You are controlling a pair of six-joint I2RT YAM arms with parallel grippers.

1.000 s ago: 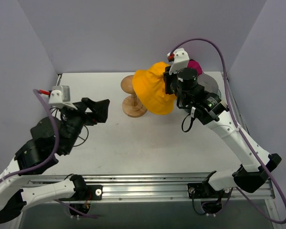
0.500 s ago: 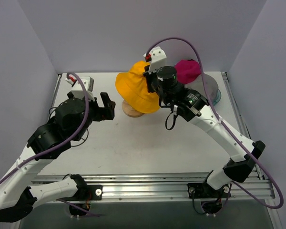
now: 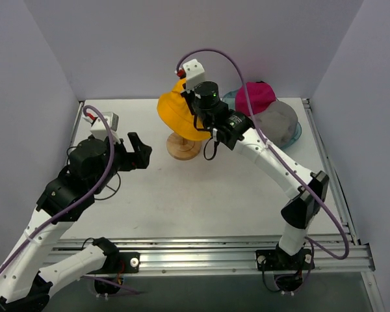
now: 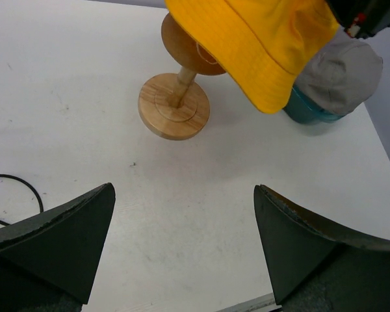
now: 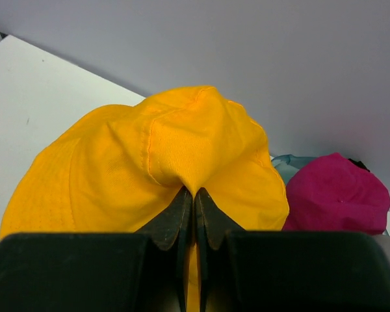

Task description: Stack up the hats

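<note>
My counter (image 3: 201, 195) is plain white, with a few faint scuffs. The wooden stand (image 3: 182, 147) sits toward the far middle, its round base flat on the surface. At the far right a teal round piece (image 4: 310, 112) rests on the counter, mostly covered by the grey hat (image 3: 277, 121). A black cable (image 4: 16, 177) lies at the left side of my left wrist view; only a curve of it shows.

1. Soft, even light is filling the top view. The white table (image 3: 201, 195) is reading bright without glare, and shadows under the arms are showing faint.
2. In the left wrist view, the dark fingers (image 4: 58, 240) at 5 and 7 o'clock are losing surface detail.
3. In the right wrist view, the right gripper (image 5: 195, 198) is showing black and soft-edged at 6 o'clock, while the yellow hat (image 5: 162, 156) is showing crisp stitching, with shade gathering in its pinched fold.
</note>
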